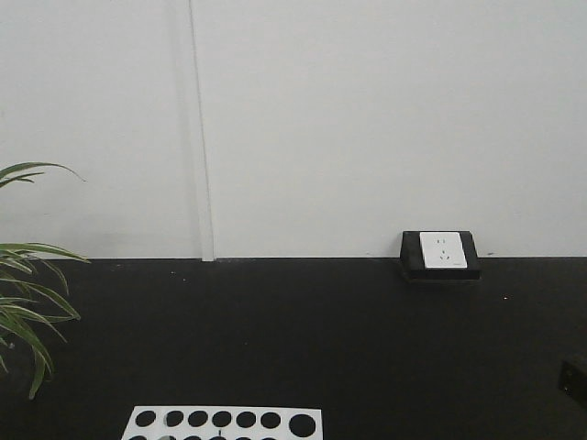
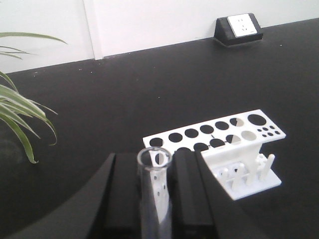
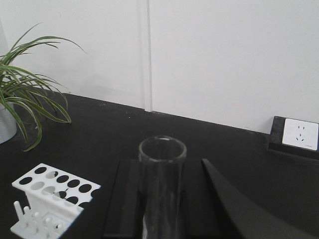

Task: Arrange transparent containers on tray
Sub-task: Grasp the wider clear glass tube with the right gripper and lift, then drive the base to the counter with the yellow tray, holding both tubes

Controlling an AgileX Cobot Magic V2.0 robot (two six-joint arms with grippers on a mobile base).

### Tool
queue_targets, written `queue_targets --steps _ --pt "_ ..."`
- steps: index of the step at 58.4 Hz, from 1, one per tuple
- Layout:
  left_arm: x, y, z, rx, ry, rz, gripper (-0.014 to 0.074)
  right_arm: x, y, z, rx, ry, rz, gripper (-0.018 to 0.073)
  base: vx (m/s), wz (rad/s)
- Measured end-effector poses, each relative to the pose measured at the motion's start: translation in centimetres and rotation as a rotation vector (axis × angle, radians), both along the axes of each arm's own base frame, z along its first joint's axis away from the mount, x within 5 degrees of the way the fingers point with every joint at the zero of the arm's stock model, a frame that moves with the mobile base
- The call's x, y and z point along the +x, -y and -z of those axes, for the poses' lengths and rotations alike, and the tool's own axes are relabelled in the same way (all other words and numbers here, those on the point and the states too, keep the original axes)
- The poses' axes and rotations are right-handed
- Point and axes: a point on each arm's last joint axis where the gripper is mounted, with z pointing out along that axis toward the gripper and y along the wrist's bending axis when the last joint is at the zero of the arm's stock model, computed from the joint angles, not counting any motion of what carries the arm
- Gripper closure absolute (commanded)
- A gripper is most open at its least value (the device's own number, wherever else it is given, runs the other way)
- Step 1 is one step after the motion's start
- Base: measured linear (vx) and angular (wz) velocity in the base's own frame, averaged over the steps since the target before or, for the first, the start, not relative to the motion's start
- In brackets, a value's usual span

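Note:
In the left wrist view, my left gripper (image 2: 155,194) is shut on a slim clear test tube (image 2: 154,191), its round rim pointing away from the camera, above the black table. In the right wrist view, my right gripper (image 3: 162,199) is shut on a wider clear glass tube (image 3: 161,189), held the same way with its open rim up front. The yellow tray is out of view in all frames. Neither gripper shows in the front view.
A white holed tube rack (image 2: 219,144) stands on the black table, right of the left gripper; the same tube rack (image 3: 47,199) appears lower left in the right wrist view and at the bottom edge (image 1: 225,423) of the front view. A potted plant (image 3: 25,94) is at left. A socket box (image 1: 440,254) sits by the wall.

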Motion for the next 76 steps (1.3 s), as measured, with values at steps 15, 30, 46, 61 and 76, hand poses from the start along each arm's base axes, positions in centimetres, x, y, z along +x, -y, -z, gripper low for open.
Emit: queue_targets --steps 15,30,46,61,76 --pt "0.0 0.0 0.0 0.0 0.0 0.0 0.0596 0.0 0.0 0.01 -0.001 0.0 0.0 0.0572 -0.15 0.04" --pt "0.0 0.0 0.0 0.002 0.001 0.001 0.0596 0.0 0.0 0.01 -0.001 0.0 0.0 0.0572 -0.25 0.11" --pt "0.0 0.0 0.0 0.002 0.001 0.001 0.0594 0.0 0.0 0.01 -0.001 0.0 0.0 0.0572 -0.28 0.15" --pt "0.0 0.0 0.0 0.002 0.001 0.001 0.0594 0.0 0.0 0.01 -0.001 0.0 0.0 0.0572 -0.32 0.26" --pt "0.0 0.0 0.01 0.003 0.0 0.001 0.0594 0.0 0.0 0.01 -0.001 0.0 0.0 0.0572 -0.34 0.37"
